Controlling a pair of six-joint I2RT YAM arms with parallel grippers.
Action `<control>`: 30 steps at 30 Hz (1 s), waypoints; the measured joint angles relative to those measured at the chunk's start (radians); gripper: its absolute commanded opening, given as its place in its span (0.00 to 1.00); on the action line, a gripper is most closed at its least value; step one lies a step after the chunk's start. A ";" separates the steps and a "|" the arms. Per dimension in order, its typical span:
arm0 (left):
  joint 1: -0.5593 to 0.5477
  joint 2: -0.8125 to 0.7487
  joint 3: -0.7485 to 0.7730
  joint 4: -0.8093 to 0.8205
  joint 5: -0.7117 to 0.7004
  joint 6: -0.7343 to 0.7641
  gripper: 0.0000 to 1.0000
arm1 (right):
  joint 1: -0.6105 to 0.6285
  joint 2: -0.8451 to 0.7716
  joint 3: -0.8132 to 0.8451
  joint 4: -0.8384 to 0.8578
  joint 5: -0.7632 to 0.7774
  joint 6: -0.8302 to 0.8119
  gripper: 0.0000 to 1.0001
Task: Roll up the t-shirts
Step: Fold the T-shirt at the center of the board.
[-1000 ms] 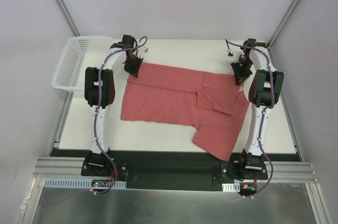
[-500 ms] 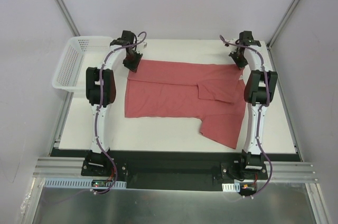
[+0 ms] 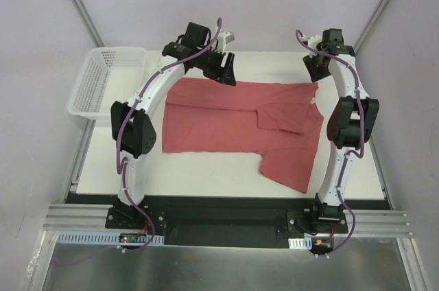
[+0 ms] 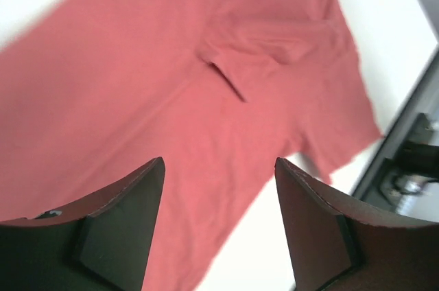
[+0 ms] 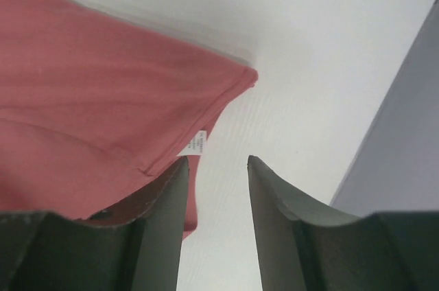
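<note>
You have the t-shirt (image 3: 233, 123) spread flat on the bench (image 3: 206, 174), one sleeve folded in, maybe a near corner doubled under. No roll started, so all the rolling is left. The left jaws and right jaws gape empty near its far edge

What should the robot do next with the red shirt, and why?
Probably lower the right pincer onto the sleeve poking toward the near edge and fold it over the t-shirt. It and the left pincer are both open, holding nothing. The shirt lies flat, and that flap spoils the neat strip for rolling.
</note>
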 measured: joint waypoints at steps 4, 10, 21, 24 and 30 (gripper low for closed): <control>-0.036 0.034 -0.052 0.013 0.053 -0.112 0.56 | -0.011 -0.007 -0.001 -0.067 -0.086 0.057 0.39; -0.116 0.137 -0.101 0.047 0.080 -0.248 0.46 | -0.027 -0.007 -0.049 -0.170 -0.236 0.144 0.39; -0.208 0.293 -0.103 0.124 0.117 -0.354 0.40 | -0.027 -0.007 -0.115 -0.243 -0.344 0.200 0.38; -0.215 0.316 -0.103 0.130 0.122 -0.364 0.40 | -0.027 -0.007 -0.118 -0.246 -0.349 0.203 0.38; -0.219 0.373 -0.073 0.150 0.124 -0.385 0.39 | -0.027 -0.007 -0.118 -0.249 -0.357 0.203 0.38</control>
